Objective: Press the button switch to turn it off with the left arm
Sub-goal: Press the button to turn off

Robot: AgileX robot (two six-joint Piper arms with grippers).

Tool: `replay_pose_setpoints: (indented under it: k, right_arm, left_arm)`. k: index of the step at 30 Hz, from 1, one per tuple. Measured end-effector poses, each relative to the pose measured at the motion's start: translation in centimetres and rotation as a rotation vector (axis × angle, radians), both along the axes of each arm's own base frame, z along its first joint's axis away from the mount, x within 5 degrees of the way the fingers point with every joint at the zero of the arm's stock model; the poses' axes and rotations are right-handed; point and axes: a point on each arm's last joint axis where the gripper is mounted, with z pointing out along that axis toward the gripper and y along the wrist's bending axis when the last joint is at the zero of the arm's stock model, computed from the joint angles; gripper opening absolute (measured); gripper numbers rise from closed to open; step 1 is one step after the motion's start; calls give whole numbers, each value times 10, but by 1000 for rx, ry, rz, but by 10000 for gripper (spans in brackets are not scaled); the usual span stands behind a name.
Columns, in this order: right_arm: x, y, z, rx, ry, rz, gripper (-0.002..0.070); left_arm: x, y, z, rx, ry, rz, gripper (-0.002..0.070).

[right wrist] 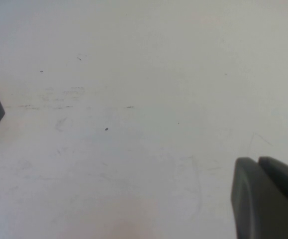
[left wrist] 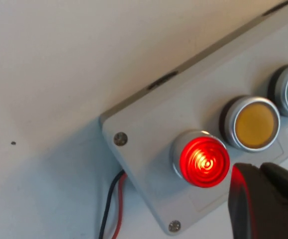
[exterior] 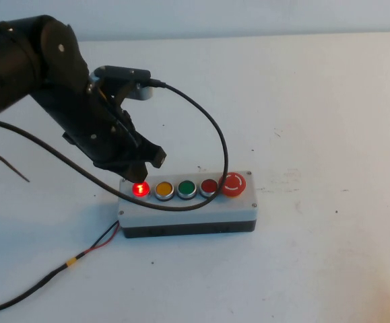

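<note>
White table bore switch box near centre, leftmost lit red button glowing. Your left gripper, apparently clenched, hovered just above; press straight down. Right gripper clenched, parked aside.

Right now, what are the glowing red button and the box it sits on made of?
The lit red button looks like see-through plastic, glowing from inside, in a shiny metal-looking ring. The switch box seems matte grey plastic with screws. The left gripper hovers by the button; the right gripper hangs over bare table.
</note>
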Motion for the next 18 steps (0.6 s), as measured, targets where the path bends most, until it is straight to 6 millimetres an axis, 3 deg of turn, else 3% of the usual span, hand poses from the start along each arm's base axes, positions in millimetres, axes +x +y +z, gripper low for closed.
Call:
replay_pose_setpoints:
  k: [9, 18]
  right_arm:
    - [0, 0, 0, 0, 0, 0, -16]
    - [0, 0, 0, 0, 0, 0, -16]
  left_arm:
    - [8, -3, -21, 37, 51, -9, -2]
    - [10, -3, -22, 36, 42, -7, -2]
